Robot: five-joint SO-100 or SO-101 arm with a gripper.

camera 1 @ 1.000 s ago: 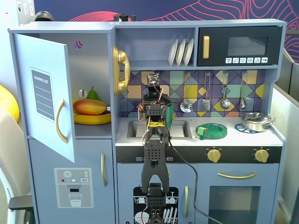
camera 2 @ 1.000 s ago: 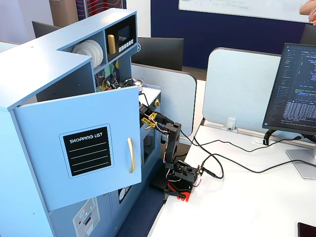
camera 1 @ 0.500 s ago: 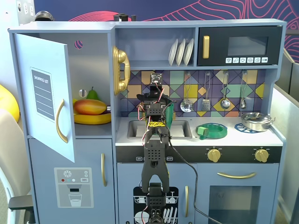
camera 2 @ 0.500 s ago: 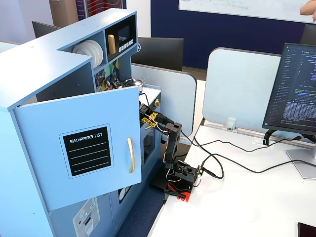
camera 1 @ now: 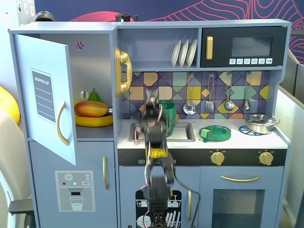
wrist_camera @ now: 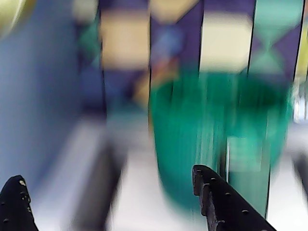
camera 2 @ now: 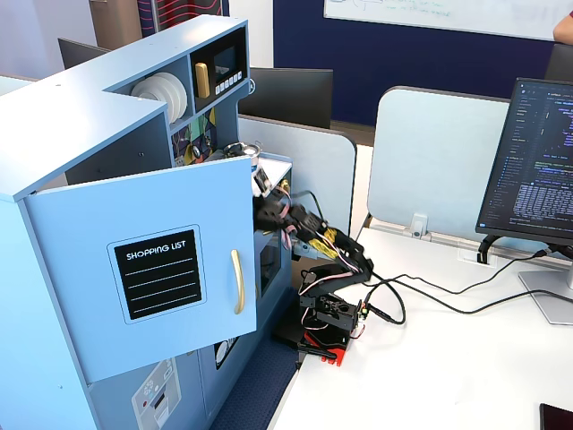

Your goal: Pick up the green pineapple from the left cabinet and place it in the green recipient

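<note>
Since a second ago, swung leftward and blurred, gripper spread wide and empty, pot ahead-right; pineapple unseen, presumably in cabinet further left.

Matt painted grey-blue toy-kitchen cabinet door, glossy gold curved plastic handle, shiny steel pan, smooth dark green plastic pot, glossy white plates, black studded plastic end effector fingers
</note>
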